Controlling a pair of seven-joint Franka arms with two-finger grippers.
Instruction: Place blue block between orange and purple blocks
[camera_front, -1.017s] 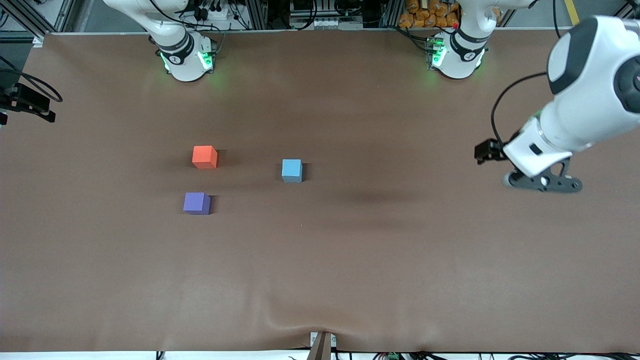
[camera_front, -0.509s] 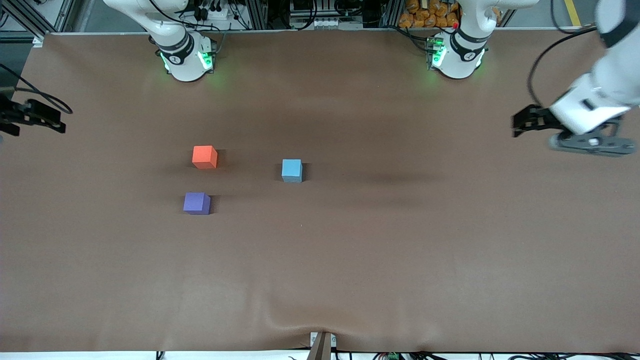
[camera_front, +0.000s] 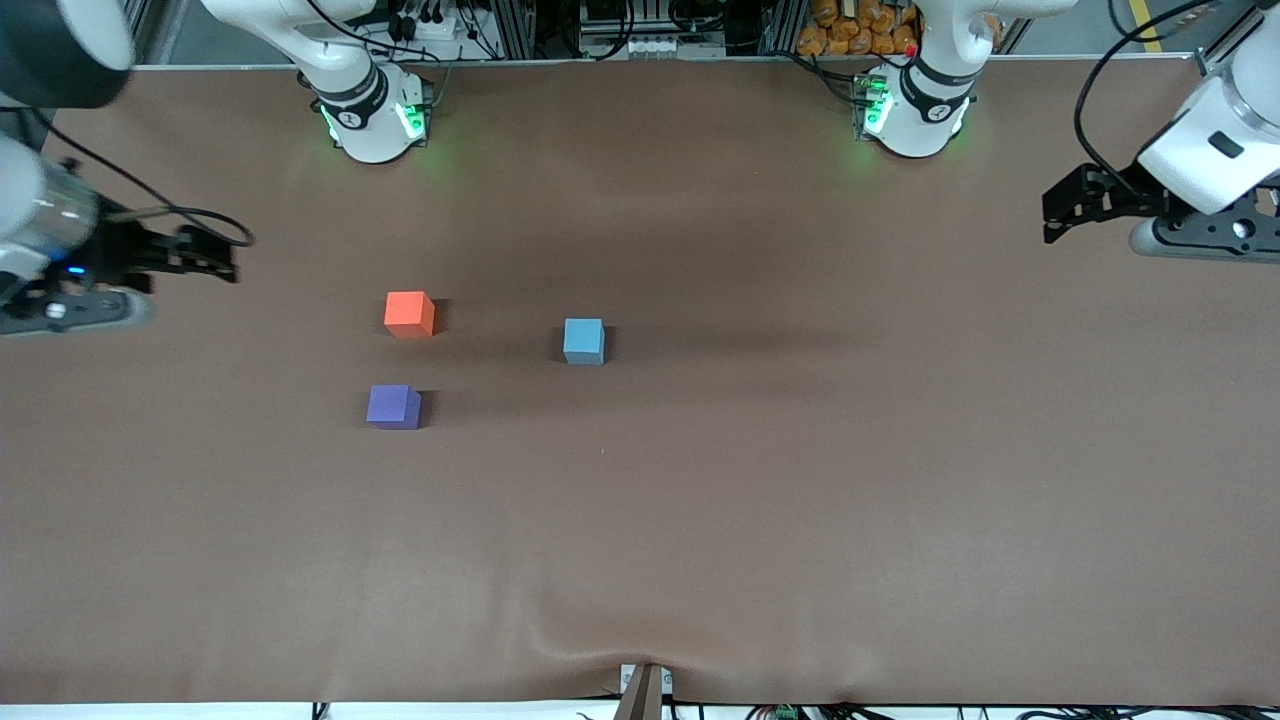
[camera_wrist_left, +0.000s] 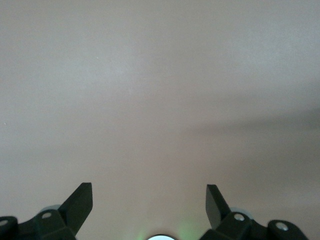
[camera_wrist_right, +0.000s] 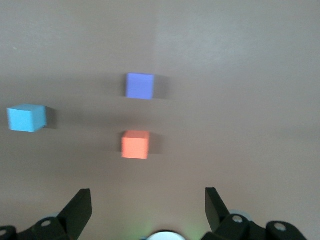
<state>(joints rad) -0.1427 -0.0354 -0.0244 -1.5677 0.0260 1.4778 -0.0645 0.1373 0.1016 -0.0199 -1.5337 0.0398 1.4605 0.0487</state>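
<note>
Now, on the brown counter (camera_front: 760, 520), your right claw (camera_front: 215, 257) hangs open over its own arm's end, the left claw (camera_front: 1060, 215) open over the other. Between them rests the blue block (camera_front: 583, 341), beside the orange block (camera_front: 409, 313) and purple block (camera_front: 393, 406), closer to the right claw.

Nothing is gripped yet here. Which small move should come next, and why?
Probably the right gripper, open and nearest the cubes, should swing over the blue block, which sits apart from the orange block and purple block. The left gripper, open, waits at its table end.
</note>
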